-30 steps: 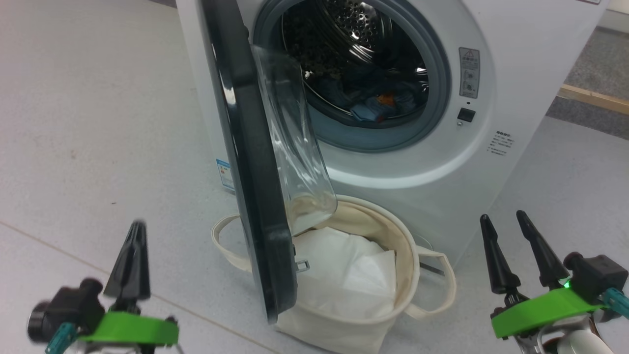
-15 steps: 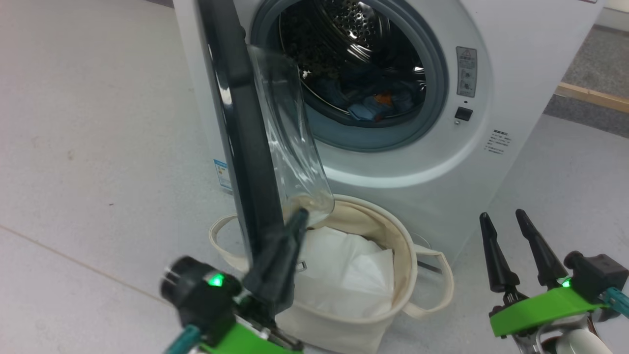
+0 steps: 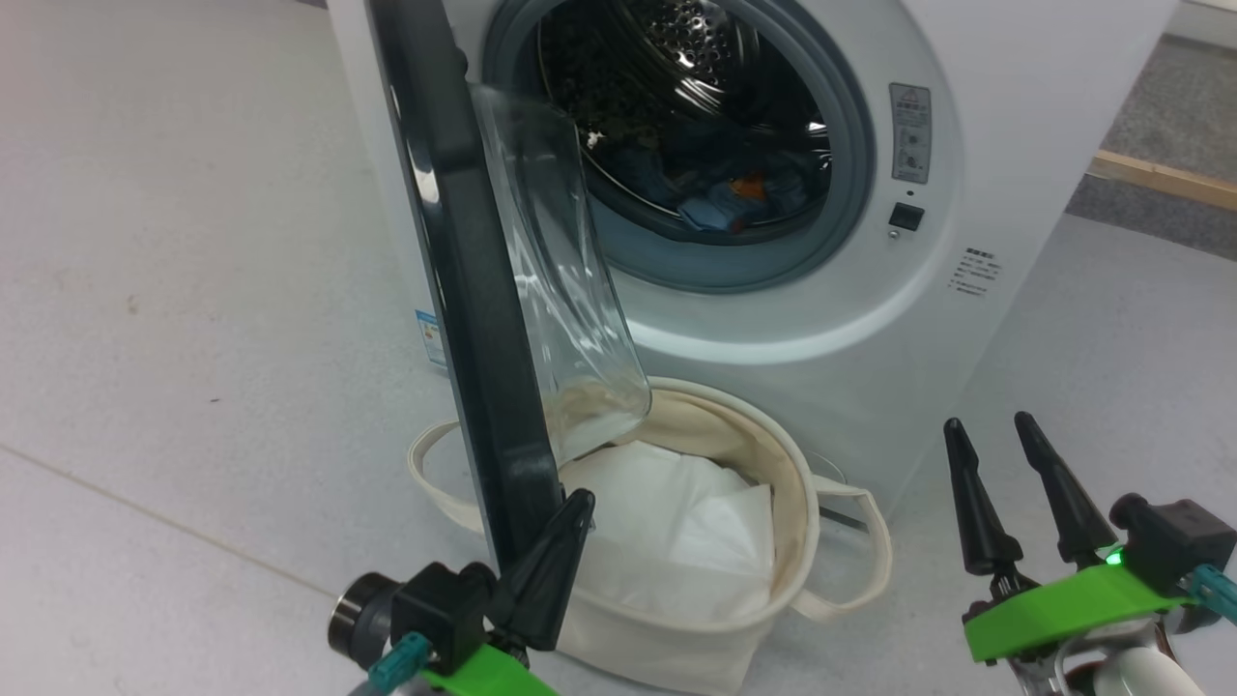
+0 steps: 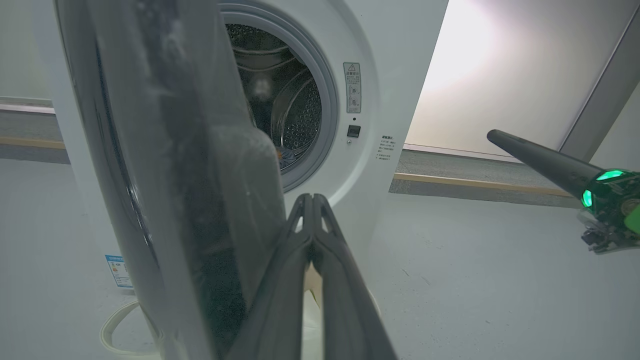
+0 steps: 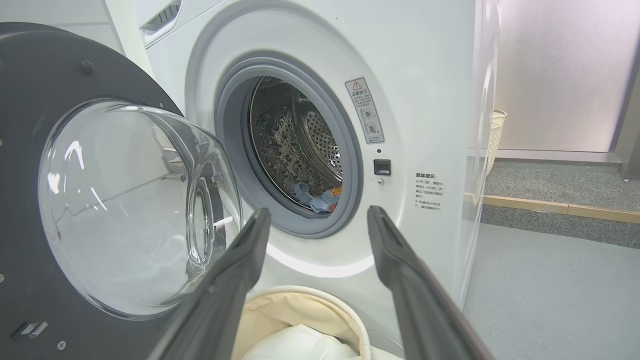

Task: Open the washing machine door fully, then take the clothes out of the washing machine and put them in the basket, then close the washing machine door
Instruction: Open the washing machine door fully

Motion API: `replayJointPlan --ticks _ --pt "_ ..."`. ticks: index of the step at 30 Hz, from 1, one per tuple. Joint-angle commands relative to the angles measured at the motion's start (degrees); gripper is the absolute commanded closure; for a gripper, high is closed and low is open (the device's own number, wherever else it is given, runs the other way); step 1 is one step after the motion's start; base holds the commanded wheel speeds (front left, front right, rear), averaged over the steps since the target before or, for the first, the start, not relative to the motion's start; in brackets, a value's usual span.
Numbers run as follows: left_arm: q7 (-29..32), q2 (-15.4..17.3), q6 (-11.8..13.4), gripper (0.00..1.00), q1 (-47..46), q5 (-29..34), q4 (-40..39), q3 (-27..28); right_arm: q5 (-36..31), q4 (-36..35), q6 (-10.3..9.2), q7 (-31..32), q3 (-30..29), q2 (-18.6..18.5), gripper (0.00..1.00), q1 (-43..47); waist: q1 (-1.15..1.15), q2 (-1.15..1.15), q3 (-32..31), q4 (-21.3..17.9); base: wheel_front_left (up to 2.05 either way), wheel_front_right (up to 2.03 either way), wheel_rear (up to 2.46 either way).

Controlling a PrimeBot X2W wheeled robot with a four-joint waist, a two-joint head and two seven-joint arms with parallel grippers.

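The washing machine (image 3: 966,116) stands ahead with its door (image 3: 454,290) swung out edge-on towards me, the glass bowl (image 3: 560,290) facing the drum. The clothes (image 3: 734,198), light blue with an orange patch, lie low in the drum and show again as clothes (image 5: 320,197). Under the opening sits the cream basket (image 3: 802,503) with a white sheet (image 3: 676,522) inside. My left gripper (image 3: 580,498) is shut and empty, its tip just beside the door's lower inner edge; I cannot tell if it touches. Low at the right, my right gripper (image 3: 988,422) is open and empty.
The door (image 4: 165,175) crowds the left of my left gripper (image 4: 311,197). Pale floor (image 3: 193,290) spreads to the left, and a wooden strip (image 3: 1160,179) edges grey carpet at the far right. A white lattice bin (image 5: 496,130) stands beyond the washer.
My left gripper has swung from the far lower left across to the door's lower edge, still shut. The head camera has shifted slightly. The right gripper has not moved.
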Motion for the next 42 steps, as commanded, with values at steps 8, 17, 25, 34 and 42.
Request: replayJointPlan --ticks 8,17,25,34,42 --pt "0.3 1.0 2.5 1.0 -1.0 -1.0 -0.5 4.6 0.2 -1.8 0.31 -0.7 1.1 -0.6 0.0 -1.2 0.0 0.0 0.0 2.0 0.0 0.0 0.0" --pt "0.5 3.6 4.7 1.0 1.3 -2.0 -2.1 8.1 0.1 -2.1 0.31 -0.7 0.9 -0.2 0.0 -1.0 0.0 0.0 0.8 4.4 0.0 0.0 0.0" --pt "-0.5 7.0 6.5 1.0 0.7 -3.3 -1.8 13.3 0.2 -1.9 0.31 -0.7 1.3 -0.1 0.0 -1.2 0.0 0.0 0.9 5.8 0.0 0.0 0.0" --pt "-0.9 10.2 7.3 1.0 -0.8 -5.0 -0.9 17.9 0.2 -1.8 0.31 -0.7 1.6 -0.1 0.0 -1.3 0.0 0.0 1.1 6.3 0.0 0.0 0.0" --pt "-1.4 12.2 7.8 1.0 -4.0 -7.0 1.3 21.5 0.3 -1.6 0.31 -0.7 2.1 -0.7 0.0 -2.5 0.0 0.0 3.3 6.5 0.0 0.0 0.0"
